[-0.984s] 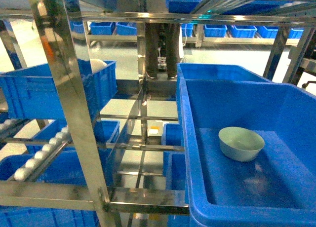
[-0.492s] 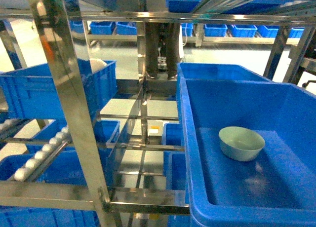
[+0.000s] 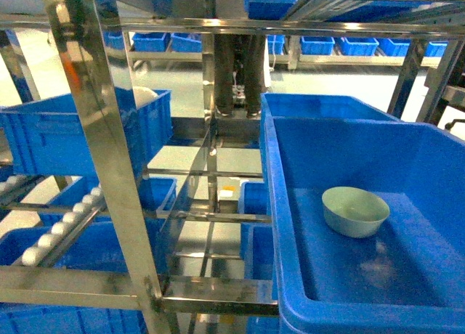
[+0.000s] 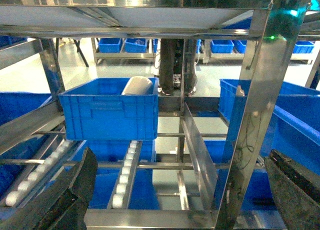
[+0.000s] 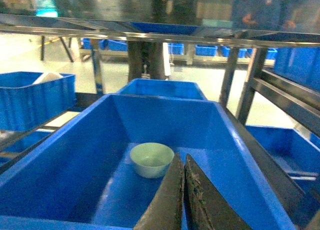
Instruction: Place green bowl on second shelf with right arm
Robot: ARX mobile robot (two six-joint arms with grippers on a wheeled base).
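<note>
Approach stage: the green bowl (image 3: 355, 210) rests upright inside a blue crate (image 3: 290, 160) on the rack.
Your right gripper (image 5: 183, 190) is clenched empty just before it; unclench first, then grasp the rim.

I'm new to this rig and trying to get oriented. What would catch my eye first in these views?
The pale green bowl stands out, sitting upright and alone on the floor of a deep blue crate at the right of the head view. Left of it, the shiny steel rack with white roller tracks fills the frame. The right gripper, jaws together, hangs just short of the bowl.
</note>
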